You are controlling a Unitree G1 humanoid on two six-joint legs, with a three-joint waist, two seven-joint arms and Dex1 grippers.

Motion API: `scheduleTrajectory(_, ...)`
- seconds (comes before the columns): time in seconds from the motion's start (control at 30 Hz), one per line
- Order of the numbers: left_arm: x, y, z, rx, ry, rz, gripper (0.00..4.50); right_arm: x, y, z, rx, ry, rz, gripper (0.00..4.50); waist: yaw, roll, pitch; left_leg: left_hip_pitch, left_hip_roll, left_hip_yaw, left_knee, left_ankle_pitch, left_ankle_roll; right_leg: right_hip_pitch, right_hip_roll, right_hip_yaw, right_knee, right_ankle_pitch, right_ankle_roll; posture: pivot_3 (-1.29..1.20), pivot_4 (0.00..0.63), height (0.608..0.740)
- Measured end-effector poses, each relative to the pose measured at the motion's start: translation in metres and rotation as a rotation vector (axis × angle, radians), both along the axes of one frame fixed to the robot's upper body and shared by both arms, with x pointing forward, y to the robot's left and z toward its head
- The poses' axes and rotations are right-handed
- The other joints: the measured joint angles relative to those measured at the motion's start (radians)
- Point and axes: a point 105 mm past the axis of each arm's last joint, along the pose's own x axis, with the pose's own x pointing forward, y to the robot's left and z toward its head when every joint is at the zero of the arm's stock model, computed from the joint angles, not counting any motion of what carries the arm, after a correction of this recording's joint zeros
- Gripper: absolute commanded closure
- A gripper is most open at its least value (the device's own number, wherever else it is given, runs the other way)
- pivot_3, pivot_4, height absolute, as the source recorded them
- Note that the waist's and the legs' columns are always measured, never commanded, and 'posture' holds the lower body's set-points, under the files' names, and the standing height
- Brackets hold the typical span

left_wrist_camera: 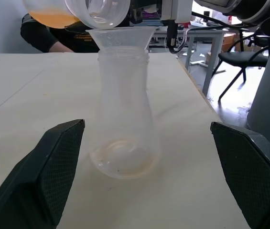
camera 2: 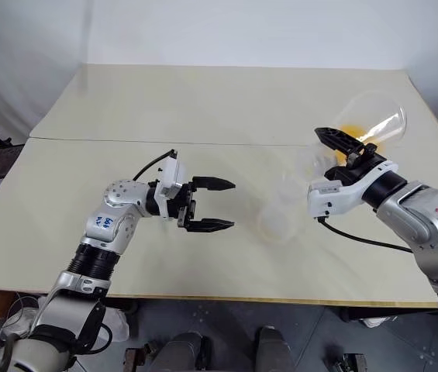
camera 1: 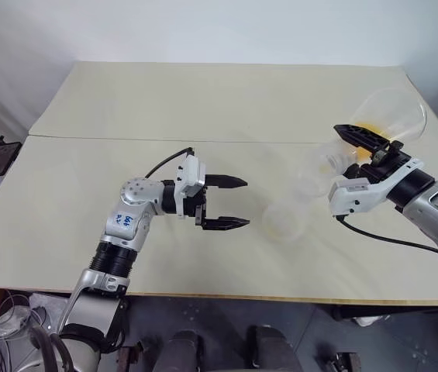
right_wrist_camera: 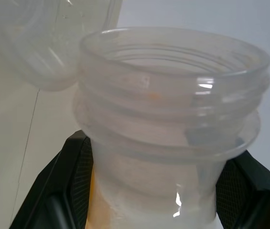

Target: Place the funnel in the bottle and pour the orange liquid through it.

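I see a wide cream table [camera 1: 125, 108]. On it, near my right side, stands the clear bottle [left_wrist_camera: 124, 119], upright, with the small clear funnel [left_wrist_camera: 120, 37] seated in its neck. My right gripper [camera 1: 374, 155] is clamped on the threaded neck of a large clear flask [camera 1: 393, 116], tipped so its mouth sits just over the funnel. The orange liquid [left_wrist_camera: 53, 18] pools inside the flask. My left gripper [camera 1: 226, 203] hangs level beside the bottle, jaws spread wide, holding nothing.

flask neck [right_wrist_camera: 173, 109] between tool fingers [right_wrist_camera: 72, 181]
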Motion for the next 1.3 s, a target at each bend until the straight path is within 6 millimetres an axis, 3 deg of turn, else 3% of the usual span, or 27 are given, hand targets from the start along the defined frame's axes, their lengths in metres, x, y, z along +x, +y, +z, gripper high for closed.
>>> scheduleTrajectory(1.3, 0.0002, 0.0001, 0.0001, 0.000, 0.000, 0.002, 0.00, -0.0007, 0.0031, 0.0020, -0.122, -0.053, 0.031, 1.68, -0.001, 0.000, 0.000, 0.000, 0.000, 0.000, 0.000, 0.000, 0.000, 0.000, 0.000, 0.000, 0.001, 0.000, 0.000, 0.00, 0.150, 0.740)
